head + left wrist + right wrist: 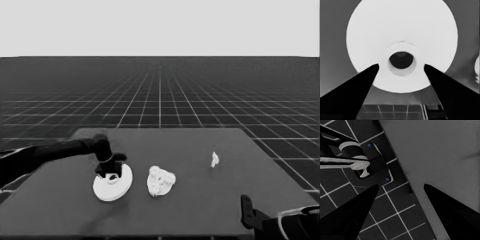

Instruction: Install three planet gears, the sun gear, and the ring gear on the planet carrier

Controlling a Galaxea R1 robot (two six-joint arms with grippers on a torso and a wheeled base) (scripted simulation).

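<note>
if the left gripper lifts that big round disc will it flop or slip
The larger round part looks thick and moulded, so probably stiff, not floppy. Its smooth face could slip between the left gripper's pointed fingers. Broad and flat, it seems unlikely to roll.

Light is even and diffuse; no source direction is evident. The pale band (160,25) above the horizon is uniformly bright. The table (200,210) is a dim mid-grey. A soft, faint shadow lies on it beside the larger round part (112,189), toward the near left. In the left wrist view that part glares near-white, with only slight shading around its centre hole.
</note>
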